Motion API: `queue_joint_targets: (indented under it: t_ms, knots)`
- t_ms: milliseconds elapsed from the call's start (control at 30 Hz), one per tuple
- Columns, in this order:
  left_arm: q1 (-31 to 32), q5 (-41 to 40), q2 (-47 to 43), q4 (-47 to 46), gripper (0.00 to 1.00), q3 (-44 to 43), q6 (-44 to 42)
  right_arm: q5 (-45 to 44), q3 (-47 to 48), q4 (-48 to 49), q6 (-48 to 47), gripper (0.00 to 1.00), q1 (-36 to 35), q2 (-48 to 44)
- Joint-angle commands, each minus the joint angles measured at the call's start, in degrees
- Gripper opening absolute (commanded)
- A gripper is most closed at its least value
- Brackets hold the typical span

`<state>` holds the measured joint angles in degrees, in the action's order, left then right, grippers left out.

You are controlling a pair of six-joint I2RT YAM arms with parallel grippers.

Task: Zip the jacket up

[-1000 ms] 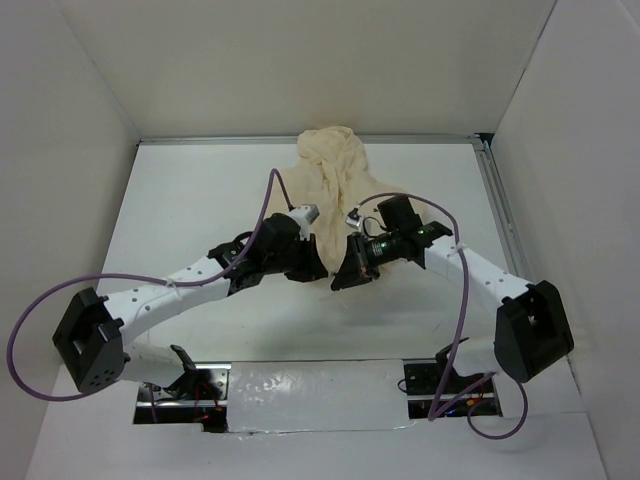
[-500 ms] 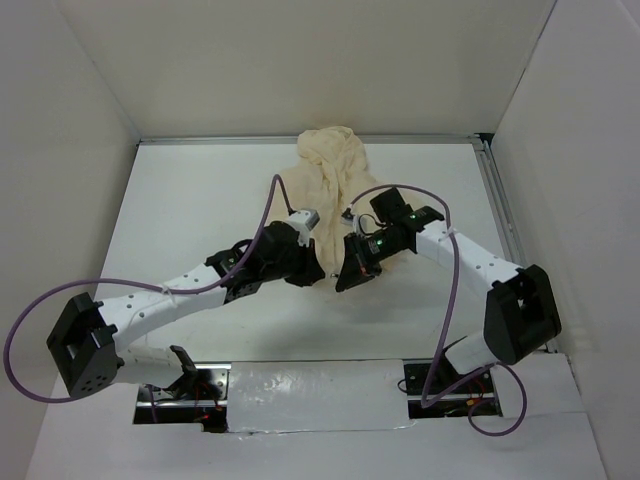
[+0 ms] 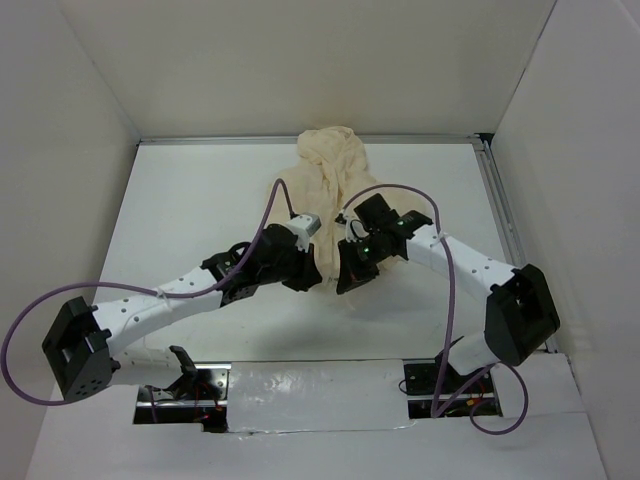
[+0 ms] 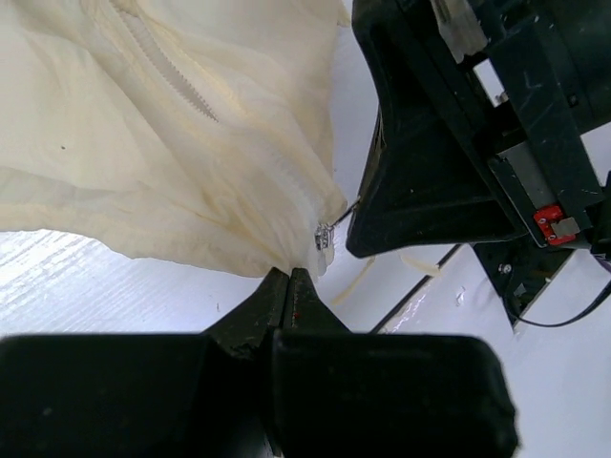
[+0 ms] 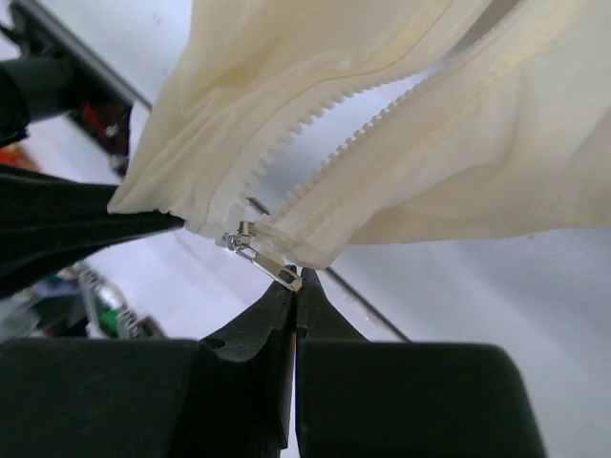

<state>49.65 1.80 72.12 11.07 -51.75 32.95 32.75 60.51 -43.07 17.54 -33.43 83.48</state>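
Observation:
The cream jacket (image 3: 330, 180) lies bunched at the table's far middle, its bottom hem toward me between both grippers. My left gripper (image 3: 312, 278) is shut on the hem of the jacket (image 4: 172, 143) right beside the zipper's lower end (image 4: 323, 239). My right gripper (image 3: 347, 282) is shut on the tip of the metal zipper pull (image 5: 265, 260), which hangs at the bottom of the jacket (image 5: 401, 143). Above the pull the two rows of zipper teeth (image 5: 334, 124) stand apart, open. The right gripper's black body fills the right side of the left wrist view (image 4: 449, 143).
White walls enclose the white table (image 3: 200, 190) on the left, back and right. A metal rail (image 3: 500, 200) runs along the right edge. Purple cables loop over both arms. Two openings with wiring sit at the near edge (image 3: 180, 395).
Both arms have shifted slightly. The right gripper moved down and turned; the left gripper turned a little and barely moved. The jacket's bottom stays pinched between them.

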Motion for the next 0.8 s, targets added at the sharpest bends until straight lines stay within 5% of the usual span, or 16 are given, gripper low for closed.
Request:
queue_joint_targets:
  t_ms: [0,333,433,600,767]
  knots:
    - [-0.26,-1.54,-1.89,-0.35,0.0,0.51,-4.2,-14.28,4.52,-3.08,1.97,0.0,-1.55,-1.92]
    - [0.98,-6.71,0.21,2.11,0.01,-1.33,-4.74,-19.93,10.42,-6.59,-0.93,0.0,-7.26,-1.05]
    - [0.98,-9.17,0.92,5.8,0.26,-3.88,-1.41,-15.81,8.76,-5.46,-0.75,0.0,-7.35,-1.13]
    - [1.15,-12.96,-0.48,5.54,0.47,-3.28,-2.89,-6.22,6.46,-4.22,-0.93,0.0,-5.42,-2.01]
    - [5.89,-21.13,-5.31,-4.01,0.62,5.3,-15.87,1.51,6.46,-4.83,-1.02,0.0,-3.93,-1.39]
